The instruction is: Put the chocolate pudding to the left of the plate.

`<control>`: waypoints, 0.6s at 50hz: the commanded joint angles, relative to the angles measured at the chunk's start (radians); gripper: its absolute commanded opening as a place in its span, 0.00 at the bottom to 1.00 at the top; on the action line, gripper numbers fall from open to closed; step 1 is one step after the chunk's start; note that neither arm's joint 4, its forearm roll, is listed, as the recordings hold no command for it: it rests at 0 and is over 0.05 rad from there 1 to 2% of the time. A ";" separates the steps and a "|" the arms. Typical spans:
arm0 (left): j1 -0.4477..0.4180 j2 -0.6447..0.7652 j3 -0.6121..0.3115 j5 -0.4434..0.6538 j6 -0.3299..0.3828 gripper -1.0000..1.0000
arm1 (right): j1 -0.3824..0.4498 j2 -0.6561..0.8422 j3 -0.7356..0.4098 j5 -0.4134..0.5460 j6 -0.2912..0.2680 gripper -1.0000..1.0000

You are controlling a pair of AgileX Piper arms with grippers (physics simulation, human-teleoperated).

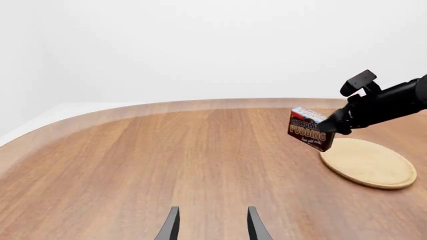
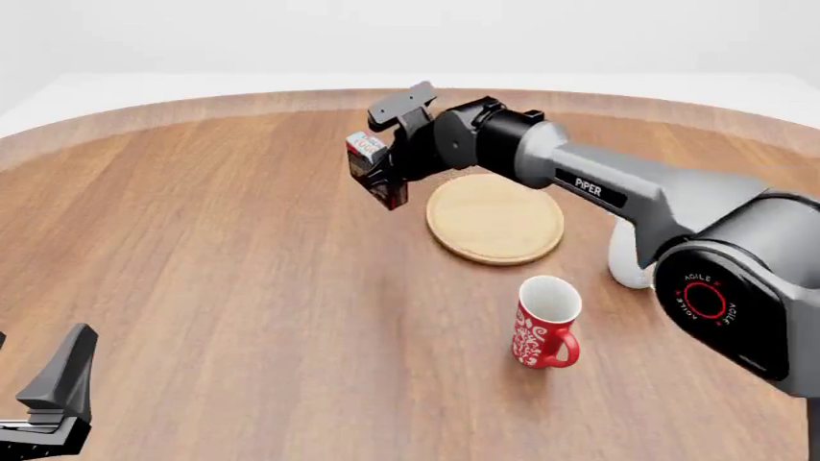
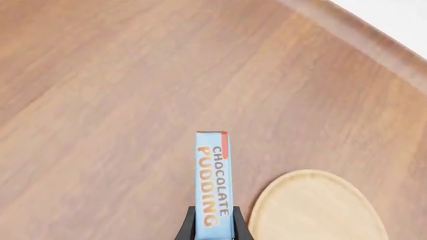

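Right claw (image 2: 384,173) clamped on the chocolate pudding (image 2: 372,171), carton tilted and lifted clear of the worktop (image 2: 230,250), just beyond the left rim of the plate (image 2: 494,219). Left claw (image 1: 212,225) low and near, well apart from both, fingers spread with nothing between. Red mug (image 2: 546,323) standing nearer than the plate.

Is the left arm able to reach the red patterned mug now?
Probably yes: the left gripper is open and empty, and bare wooden table lies between it and the red patterned mug.
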 commanded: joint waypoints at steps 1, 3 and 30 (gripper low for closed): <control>0.000 0.000 0.000 0.000 0.000 1.00 | -0.001 0.104 -0.137 0.065 0.007 0.00; 0.000 0.000 0.000 0.000 0.000 1.00 | -0.001 0.113 -0.145 0.067 0.007 0.00; 0.000 0.000 0.000 0.000 0.000 1.00 | -0.028 0.283 -0.426 0.310 -0.003 0.00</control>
